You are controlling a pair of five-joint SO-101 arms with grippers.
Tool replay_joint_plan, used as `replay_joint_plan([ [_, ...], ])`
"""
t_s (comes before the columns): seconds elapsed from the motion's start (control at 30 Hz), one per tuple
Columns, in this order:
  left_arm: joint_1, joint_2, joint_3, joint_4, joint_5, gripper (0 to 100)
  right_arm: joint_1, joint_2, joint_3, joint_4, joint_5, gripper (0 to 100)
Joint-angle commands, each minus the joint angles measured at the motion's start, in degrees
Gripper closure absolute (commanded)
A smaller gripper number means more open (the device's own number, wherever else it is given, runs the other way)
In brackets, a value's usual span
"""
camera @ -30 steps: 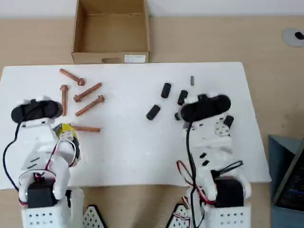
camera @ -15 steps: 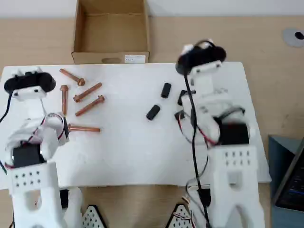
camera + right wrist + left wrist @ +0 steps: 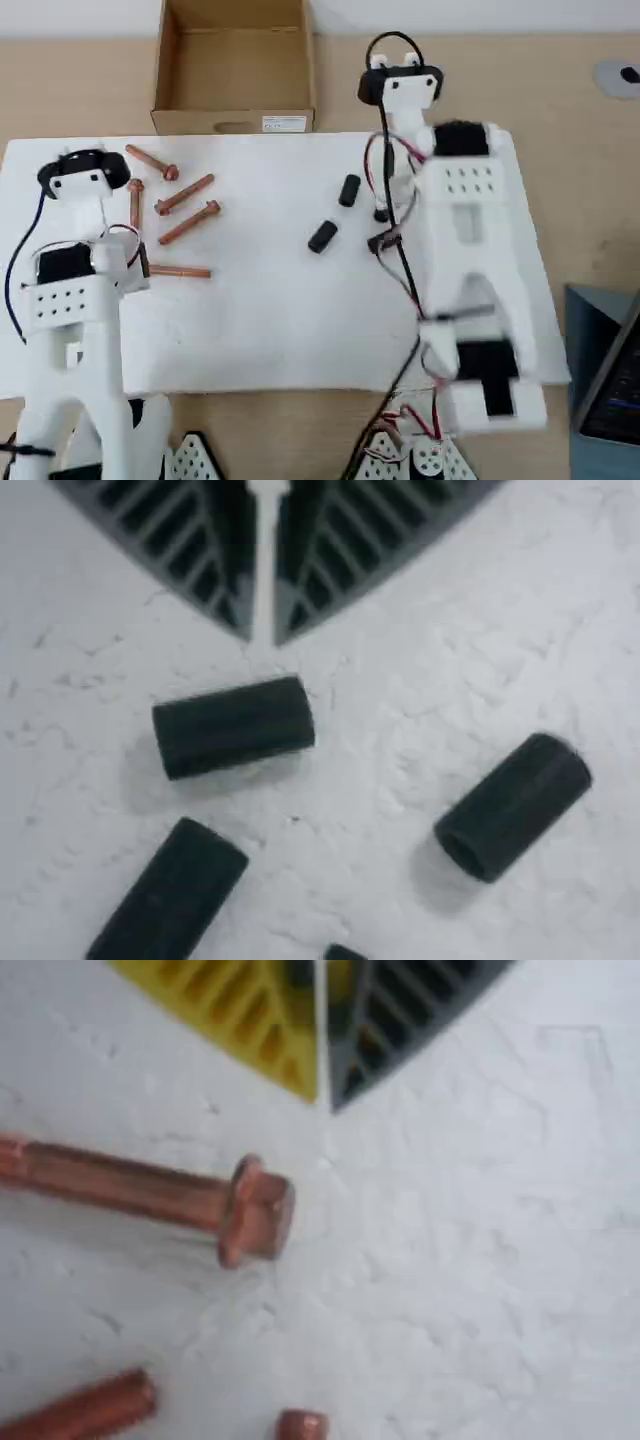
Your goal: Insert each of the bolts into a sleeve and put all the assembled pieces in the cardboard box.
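copper bolts lie on the white sheet; the left jaws, pressed together, hang just beside one bolt head. right jaws, closed too, hang above black sleeves. cardboard box stands beyond the sheet — its white label too small to read.

Copper bolts lie scattered flat, black sleeves loose well apart from them, the cardboard box open beyond.
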Motion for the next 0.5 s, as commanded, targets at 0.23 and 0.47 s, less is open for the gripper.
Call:
replay_joint_plan([
  [0.23, -0.6, 2.6, -3.0, -0.5, 0.1, 86, 0.5, 22.0, -25.2, 5.5, -2.0, 90.2],
  [0.47, -0.6, 2.6, -3.0, -0.9, -0.2, 86, 0.5, 31.2, -33.4, 7.9, -2.7, 87.9],
])
